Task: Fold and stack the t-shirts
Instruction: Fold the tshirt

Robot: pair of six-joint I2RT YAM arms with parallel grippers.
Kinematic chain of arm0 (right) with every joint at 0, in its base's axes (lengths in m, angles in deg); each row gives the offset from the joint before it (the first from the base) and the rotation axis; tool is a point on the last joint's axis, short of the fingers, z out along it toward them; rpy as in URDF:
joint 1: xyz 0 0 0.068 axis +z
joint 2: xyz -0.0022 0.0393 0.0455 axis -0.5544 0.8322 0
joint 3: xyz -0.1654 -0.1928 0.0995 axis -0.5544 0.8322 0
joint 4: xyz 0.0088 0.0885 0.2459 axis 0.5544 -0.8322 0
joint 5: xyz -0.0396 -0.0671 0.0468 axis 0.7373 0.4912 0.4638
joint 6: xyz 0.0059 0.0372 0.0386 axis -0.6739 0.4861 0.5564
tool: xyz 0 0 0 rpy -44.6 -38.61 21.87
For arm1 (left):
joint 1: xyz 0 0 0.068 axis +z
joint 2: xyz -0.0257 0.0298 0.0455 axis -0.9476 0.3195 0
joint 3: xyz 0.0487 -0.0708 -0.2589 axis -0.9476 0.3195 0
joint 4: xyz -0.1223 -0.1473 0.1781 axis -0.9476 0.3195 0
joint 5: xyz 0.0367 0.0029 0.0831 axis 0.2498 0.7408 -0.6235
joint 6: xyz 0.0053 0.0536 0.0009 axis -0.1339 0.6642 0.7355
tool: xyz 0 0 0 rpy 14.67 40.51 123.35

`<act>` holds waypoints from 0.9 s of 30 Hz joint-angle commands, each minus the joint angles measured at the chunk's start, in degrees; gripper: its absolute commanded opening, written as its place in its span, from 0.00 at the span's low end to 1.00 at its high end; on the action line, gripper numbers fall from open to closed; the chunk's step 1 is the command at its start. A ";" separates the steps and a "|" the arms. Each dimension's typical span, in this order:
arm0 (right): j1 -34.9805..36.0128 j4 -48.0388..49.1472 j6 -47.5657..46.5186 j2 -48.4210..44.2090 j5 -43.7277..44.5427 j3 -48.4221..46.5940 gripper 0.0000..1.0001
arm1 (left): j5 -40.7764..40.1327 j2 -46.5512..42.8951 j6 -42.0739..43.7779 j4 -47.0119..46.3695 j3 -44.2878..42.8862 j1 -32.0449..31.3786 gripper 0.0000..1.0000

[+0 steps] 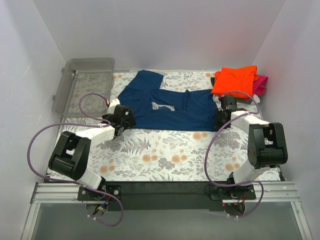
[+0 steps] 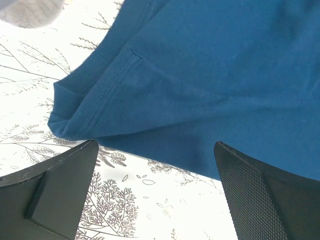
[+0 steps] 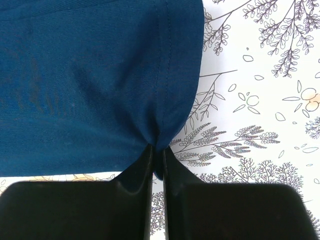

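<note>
Jaws of the right gripper (image 3: 157, 159) are being pressed together on the near right corner of the navy t-shirt (image 1: 172, 109), with a small fold of its stitched hem being pinched between them. Those of the left gripper (image 2: 156, 162) are being held wide apart with nothing between them, just short of the shirt's near left corner, which is lying on the flowered table cover (image 1: 165, 150). Judged from this, the fold of the navy shirt is only being started: one corner is being gripped, the other not yet taken. The next move is calling for the left jaws to be slid around that hem edge and closed, so that both corners can be lifted together. The shirt is lying spread across the middle of the table, pale print up, slightly rumpled, one part angling toward the far left. A folded orange shirt (image 1: 234, 79) is lying on a magenta shirt (image 1: 261, 85) at the far right.
</note>
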 commanded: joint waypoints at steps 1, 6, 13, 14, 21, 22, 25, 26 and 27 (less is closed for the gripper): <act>-0.27 -5.76 -1.04 0.28 2.19 1.24 0.01 | 2.83 -3.80 -1.08 -0.47 -0.21 0.07 0.93; -0.27 -5.94 -1.12 0.63 2.98 1.15 0.01 | 5.83 -4.60 -1.43 -3.37 -1.08 -0.10 0.93; -0.18 -5.94 -1.39 1.60 2.37 0.62 0.01 | 6.98 2.15 -0.64 -6.01 -4.78 -1.07 0.92; -0.09 -5.94 -1.39 1.51 2.46 0.62 0.01 | 6.97 2.69 -0.64 -5.84 -4.86 -1.16 0.91; -0.09 -5.85 -1.48 1.34 2.63 0.71 0.01 | 7.15 4.80 -0.55 -6.28 -4.43 -2.39 0.83; -0.09 -5.94 -1.48 1.42 2.63 0.62 0.01 | 6.89 5.41 -0.47 -6.54 -4.34 -2.48 0.82; -0.09 -5.94 -1.48 1.34 2.72 0.97 0.01 | 6.27 7.26 -0.12 -6.02 -4.60 -2.48 0.76; -0.09 -5.85 -1.48 0.99 2.72 1.15 0.01 | 5.84 7.53 -0.11 -5.23 -4.60 -2.56 0.72; 0.00 -5.94 -1.48 0.98 2.81 1.32 0.01 | 5.48 7.61 -0.11 -4.87 -4.52 -2.57 0.70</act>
